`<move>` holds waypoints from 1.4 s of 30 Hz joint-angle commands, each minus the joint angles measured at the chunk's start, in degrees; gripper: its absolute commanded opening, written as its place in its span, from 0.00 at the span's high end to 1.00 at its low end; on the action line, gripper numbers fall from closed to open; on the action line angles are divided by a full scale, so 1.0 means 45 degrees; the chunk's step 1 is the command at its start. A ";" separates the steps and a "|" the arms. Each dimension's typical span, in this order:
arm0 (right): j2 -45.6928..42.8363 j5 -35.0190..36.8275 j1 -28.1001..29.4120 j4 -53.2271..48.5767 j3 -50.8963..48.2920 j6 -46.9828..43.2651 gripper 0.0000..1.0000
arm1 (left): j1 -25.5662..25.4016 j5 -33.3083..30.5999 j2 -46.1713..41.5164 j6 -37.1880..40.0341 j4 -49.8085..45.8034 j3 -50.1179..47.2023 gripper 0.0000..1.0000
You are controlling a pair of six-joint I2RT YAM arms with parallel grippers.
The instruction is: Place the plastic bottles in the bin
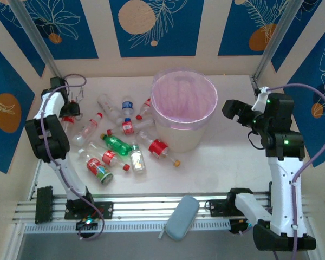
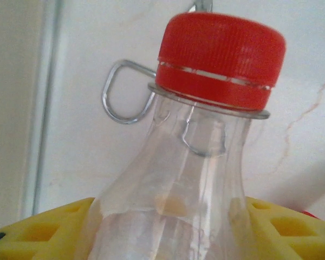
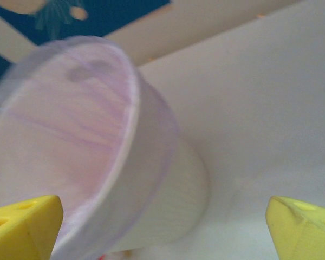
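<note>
Bench (image 1: 222, 162) pale, marbled; walls (image 1: 210, 32) cream with blue leaf panels (image 1: 179, 32); left fingers (image 2: 49, 230) clamp red-capped clear bottle (image 2: 189, 179); right fingers (image 3: 24, 222) spread wide beside translucent lilac bin (image 1: 184, 100).

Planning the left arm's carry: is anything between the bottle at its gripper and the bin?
Yes: other bottles lie on the table between the left gripper, with the red-capped bottle between its fingers, and the bin. They sit lower than the bin's rim, so a lifted carry would probably pass over them.
</note>
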 commanded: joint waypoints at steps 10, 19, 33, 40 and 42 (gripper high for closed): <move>0.4071 -0.0381 0.7122 0.1531 0.4063 -0.1207 0.05 | 0.0115 0.5545 -0.4133 -0.2482 -0.0742 0.0895 0.64; 0.8378 0.0055 1.0944 0.2333 0.7403 -0.2313 0.07 | -0.0517 1.1761 -0.7817 -0.7115 0.3178 -0.2158 0.66; 1.3489 -0.1309 1.2156 0.4091 1.0444 -0.1634 0.11 | -0.1432 1.4030 -0.9618 -1.3453 0.9863 -0.5893 0.65; 1.4940 -0.1300 1.2135 0.4273 1.1832 -0.1079 0.17 | -0.1836 1.3874 -0.9621 -1.3652 1.0368 -0.6354 0.66; 1.4988 -0.1363 1.2124 0.4567 1.1780 -0.0861 0.23 | -0.1915 1.3944 -0.9533 -1.3614 1.0337 -0.6457 0.65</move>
